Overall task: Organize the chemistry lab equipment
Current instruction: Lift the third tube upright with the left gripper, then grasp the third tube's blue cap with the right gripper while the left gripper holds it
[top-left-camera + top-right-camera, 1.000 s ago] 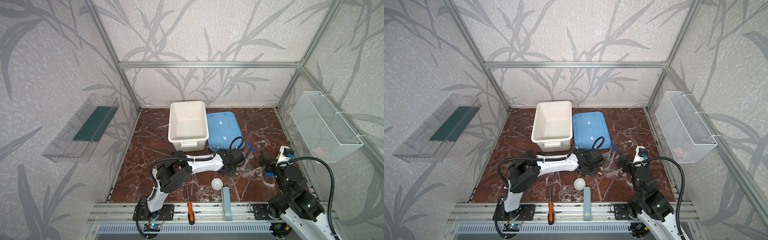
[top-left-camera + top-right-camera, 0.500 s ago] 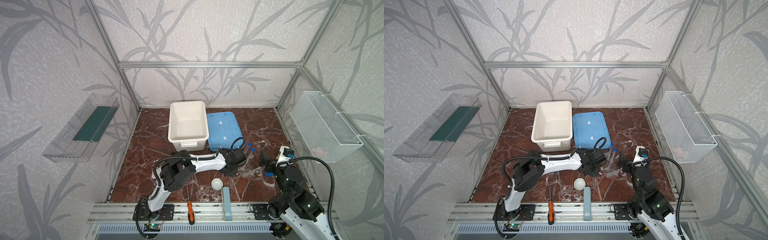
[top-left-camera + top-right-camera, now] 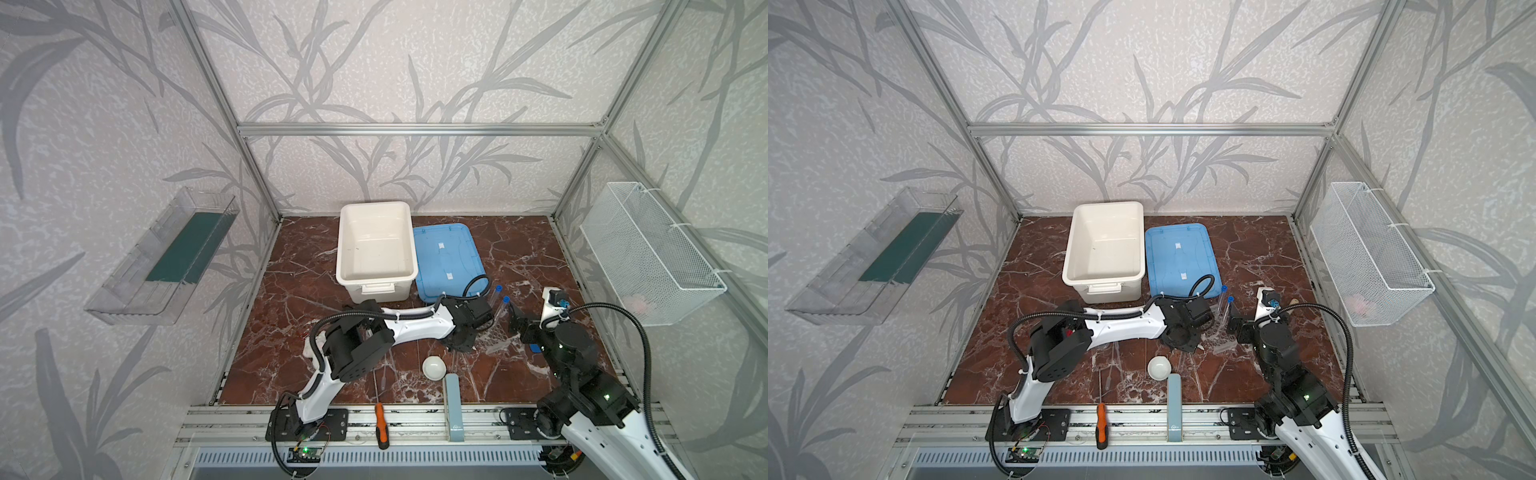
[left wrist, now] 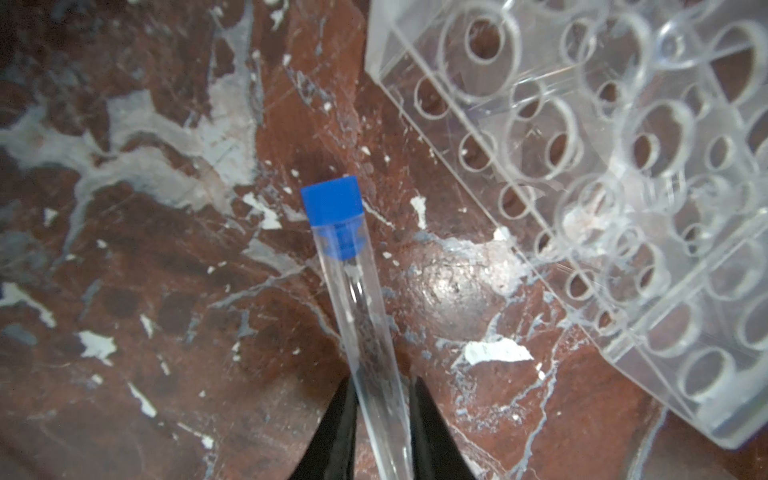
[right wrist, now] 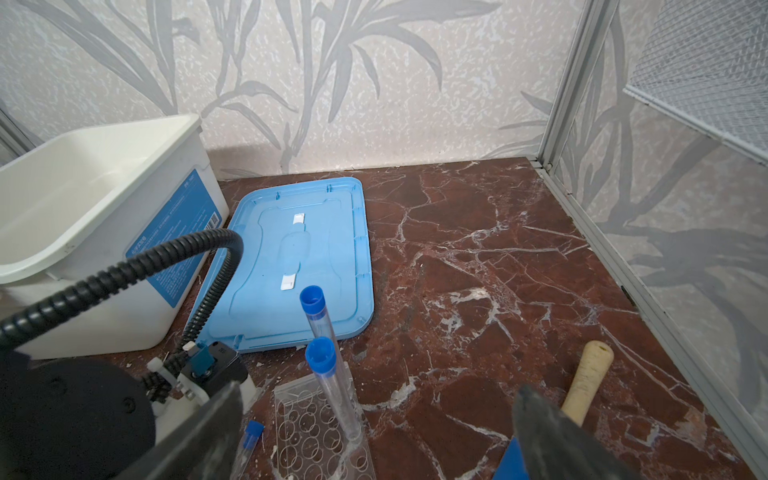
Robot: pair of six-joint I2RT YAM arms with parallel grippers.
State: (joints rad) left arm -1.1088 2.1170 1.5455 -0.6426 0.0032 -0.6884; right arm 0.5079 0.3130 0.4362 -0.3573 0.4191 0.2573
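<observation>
A long clear plastic tube with a blue cap (image 4: 361,316) lies flat on the red-brown, white-veined marble tabletop (image 3: 519,257). It is in the right half, towards the front edge, just beside the clear holed plastic tube rack (image 4: 582,166) and apart from it. The cap plugs one end, and its ribbed stopper shows through the clear wall. The tube looks empty.

The left gripper (image 4: 380,415) stands over the uncapped part of the tube. Its black fingers (image 4: 345,432) are drawn in narrow on either side of the tube. I cannot tell whether they are pressing it.

Two more clear blue-capped tubes (image 5: 336,395) stand slightly tilted in the rack. The right gripper (image 5: 378,390) hangs near the rack's right side with its fingers spread wide and nothing between them.

A small white round dish (image 3: 434,368) sits near the middle of the front edge. A thin clear dropper (image 3: 376,380) lies to its left.

At the middle of the back edge stands a white rectangular plastic bin (image 3: 345,249). A flat blue plastic lid (image 3: 446,262) lies just beside its right side.

An orange-handled screwdriver (image 3: 381,428) rests on the metal rail in front of the tabletop. The walls carry grey leaf-patterned paper inside an aluminium frame. A white wire basket (image 3: 648,253) hangs on the right wall and a clear plastic shelf (image 3: 162,257) on the left wall.
</observation>
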